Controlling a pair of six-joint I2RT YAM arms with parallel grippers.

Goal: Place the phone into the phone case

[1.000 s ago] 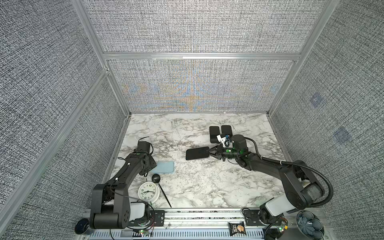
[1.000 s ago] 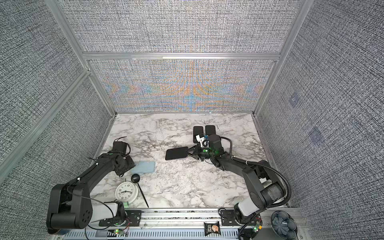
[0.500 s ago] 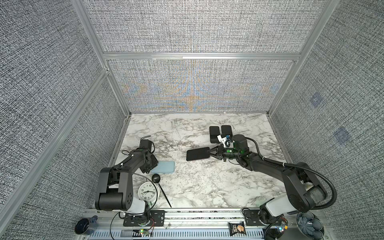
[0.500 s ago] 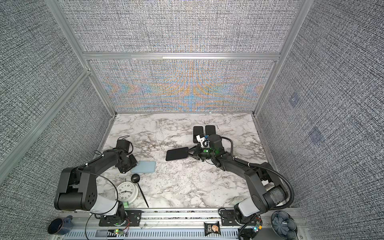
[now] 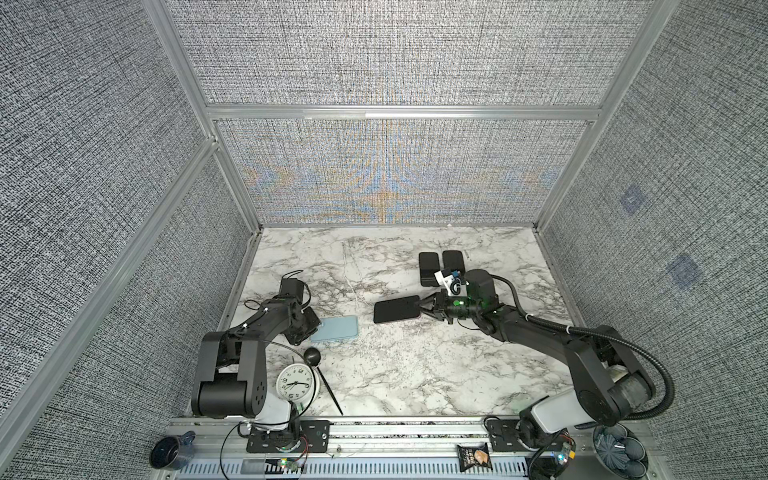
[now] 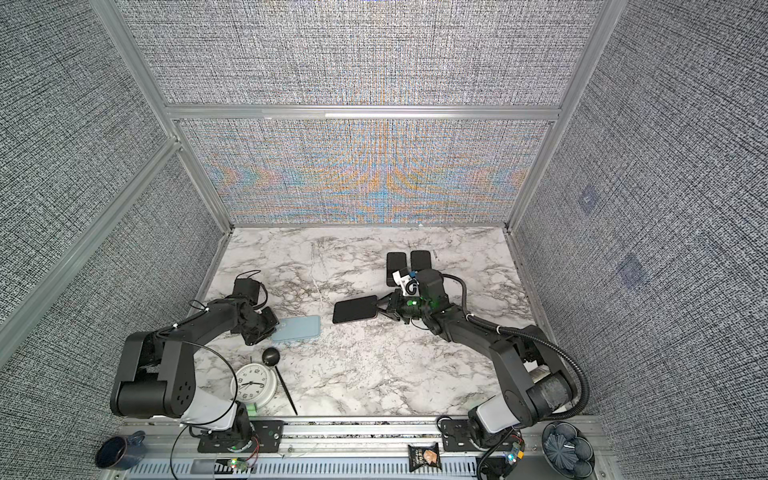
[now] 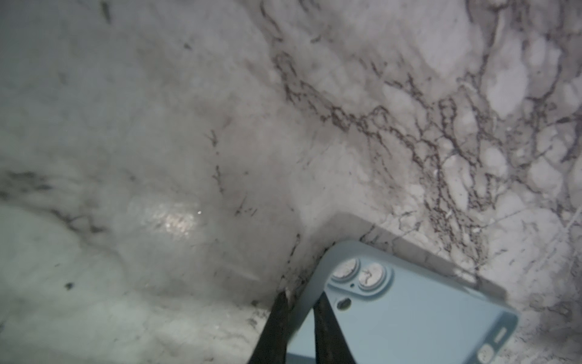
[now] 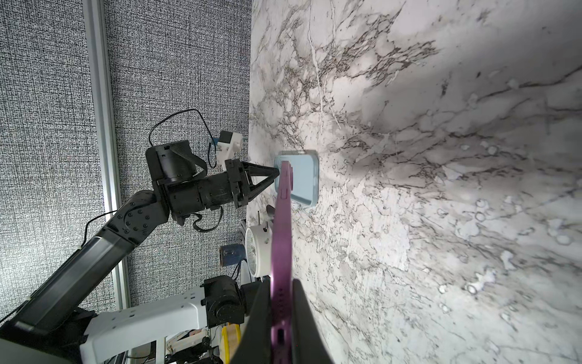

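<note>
A light blue phone case (image 5: 336, 328) (image 6: 300, 328) lies flat on the marble table, left of centre. My left gripper (image 5: 316, 328) (image 7: 303, 297) is at the case's left end. Its two fingers pinch the short rim beside the camera cut-outs (image 7: 359, 271), one outside the rim and one on the case (image 7: 409, 315). The phone (image 5: 395, 309) (image 6: 355, 309), dark-faced with a purple edge (image 8: 282, 236), is held level above the table, right of the case. My right gripper (image 5: 422, 309) (image 8: 281, 290) is shut on its right end. A gap of table separates phone and case.
Two dark phone-sized slabs (image 5: 428, 268) (image 5: 453, 261) lie behind my right wrist. A white clock (image 5: 296, 383) and a black ball-tipped stick (image 5: 312, 356) sit near the front left. On the front rail are a mug (image 5: 170, 451), a snack packet (image 5: 473, 457) and a round tub (image 5: 619, 451).
My left gripper has closed its jaws on the case's left end, and the left arm's base link has swung back. The right arm and phone have hardly moved.
</note>
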